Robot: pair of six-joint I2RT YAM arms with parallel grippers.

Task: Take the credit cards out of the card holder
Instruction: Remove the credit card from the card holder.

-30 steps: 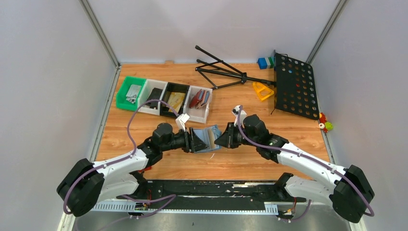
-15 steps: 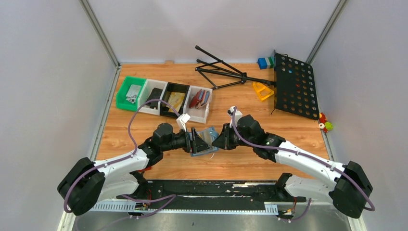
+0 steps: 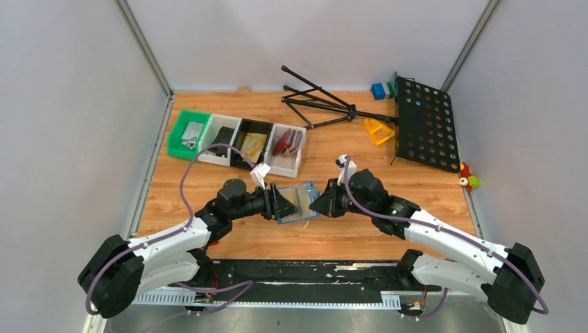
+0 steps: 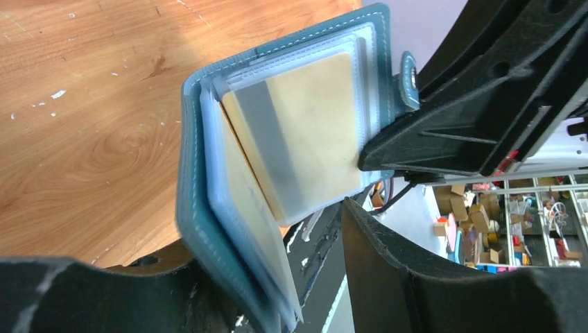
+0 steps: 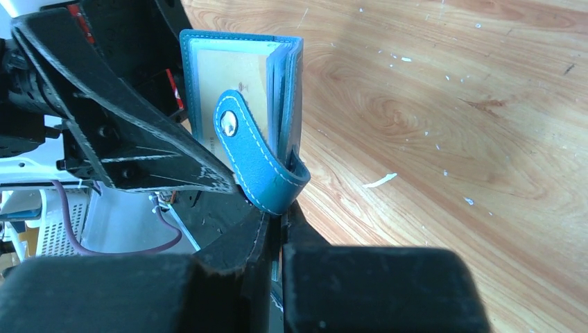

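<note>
The slate-blue card holder is held open above the table's middle, between my two grippers. My right gripper is shut on its right edge by the snap strap; the grip shows in the right wrist view. My left gripper is open around the left half, which leans on one finger in the left wrist view. A gold-tan credit card with a grey stripe sits in a clear sleeve of the card holder. Another tan card shows in the right wrist view.
A row of bins stands at the back left: green, white, black and a white one with a dark red and a bluish-grey wallet. A folded black music stand and its perforated plate lie at the back.
My right gripper first moved left, shifting the card holder, then drew back to the right, and the holder is open wider than before. My left gripper stayed at the left half.
</note>
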